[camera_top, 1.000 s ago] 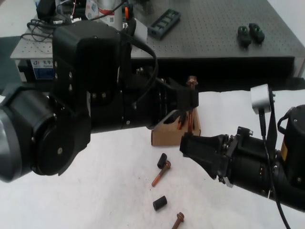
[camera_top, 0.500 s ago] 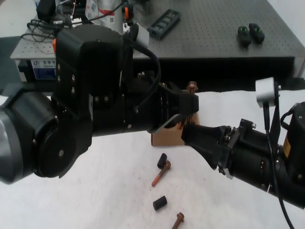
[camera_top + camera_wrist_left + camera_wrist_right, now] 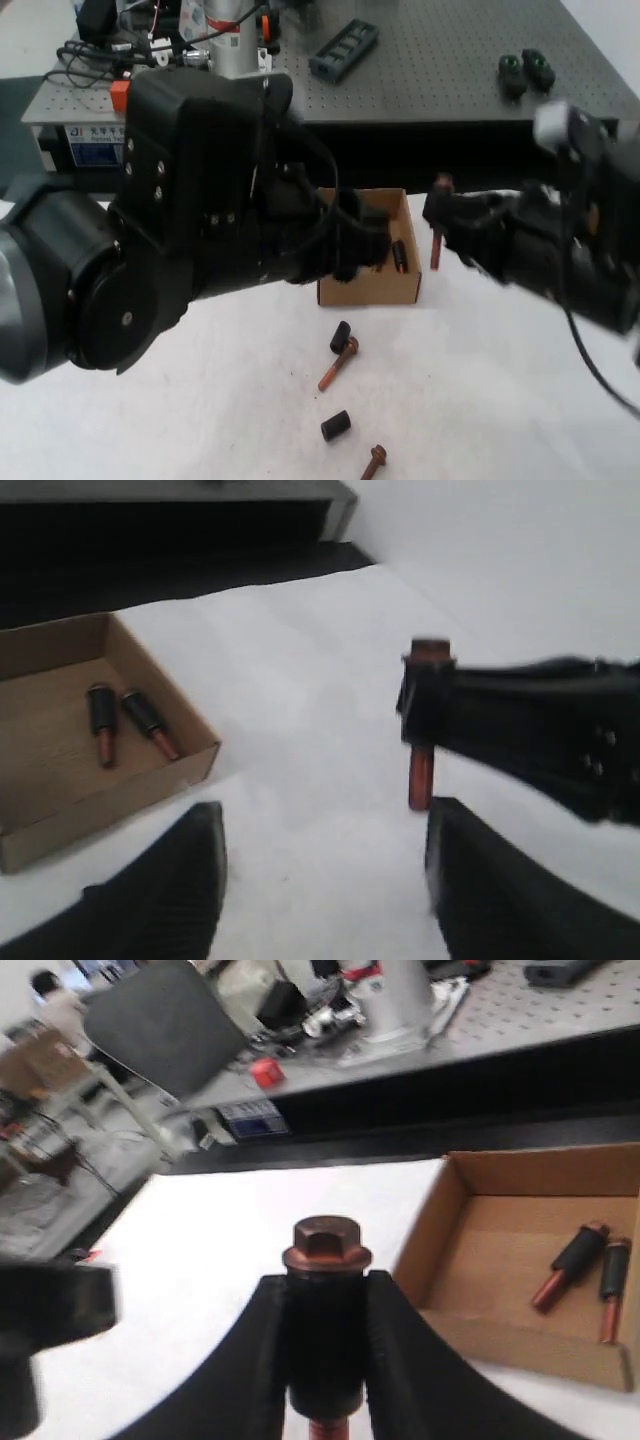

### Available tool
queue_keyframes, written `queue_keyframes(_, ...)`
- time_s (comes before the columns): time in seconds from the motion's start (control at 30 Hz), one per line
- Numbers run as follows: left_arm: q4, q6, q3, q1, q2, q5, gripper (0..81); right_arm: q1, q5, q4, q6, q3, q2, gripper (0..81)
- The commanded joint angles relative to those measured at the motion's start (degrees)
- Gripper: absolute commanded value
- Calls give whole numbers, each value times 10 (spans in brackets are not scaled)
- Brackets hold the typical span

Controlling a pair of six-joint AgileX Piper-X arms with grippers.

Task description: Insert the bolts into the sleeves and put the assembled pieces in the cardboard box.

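Beside box [image 3: 368, 286]; bolt [image 3: 326, 1244] (right gripper [image 3: 325, 1298])

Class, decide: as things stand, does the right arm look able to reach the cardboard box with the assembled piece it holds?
Probably yes. The right gripper holds the assembled piece beside the cardboard box, whose top is open; the left gripper hanging over the box's other side may crowd it.

We see bolt [image 3: 437, 240] in sleeve [image 3: 322, 1345] passed from left gripper [image 3: 368, 232] to right gripper [image 3: 438, 212], now clamped there upright. Right gripper has risen from near side of box [image 3: 366, 288] to its right side. Left gripper has let go, fingers spread, and drawn back from handover spot.
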Motion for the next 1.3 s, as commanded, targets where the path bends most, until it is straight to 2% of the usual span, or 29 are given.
queue_keyframes(0.0, 61, 36, 1, 1, 5, -35, 413, -46, 8, 127, -141, -179, 185, 14)
queue_keyframes(0.23, 111, 39, 16, 1, 26, -31, 413, -40, 85, 279, -191, -419, 408, 14)
queue_keyframes(0.37, 145, 47, 16, 1, 37, -30, 413, -38, 85, 358, -193, -534, 506, 14)
queue_keyframes(0.5, 153, 56, 18, 1, 47, -30, 413, -38, 96, 437, -193, -606, 569, 2)
queue_keyframes(0.53, 153, 63, 18, 1, 50, -30, 413, -38, 96, 450, -193, -615, 578, 21)
queue_keyframes(0.6, 155, 79, 18, 1, 58, -17, 413, -38, 96, 454, -193, -619, 589, 108)
queue_keyframes(0.67, 155, 83, 18, 1, 70, 18, 413, -38, 94, 452, -193, -619, 591, 233)
queue_keyframes(0.73, 156, 84, 18, -5, 85, 23, 413, -38, 93, 448, -193, -619, 588, 373)
queue_keyframes(0.77, 156, 90, 18, -10, 94, 21, 410, -38, 93, 448, -193, -619, 584, 404)
queue_keyframes(0.97, 212, 109, -23, -50, 153, 19, 410, -49, 84, 448, -192, -619, 516, 330)
queue_keyframes(1.13, 312, 172, -111, -94, 231, -21, 410, -53, 80, 444, -196, -580, 420, 329)
queue_keyframes(1.27, 382, 194, -176, -108, 285, -59, 410, -56, 80, 444, -196, -522, 342, 329)
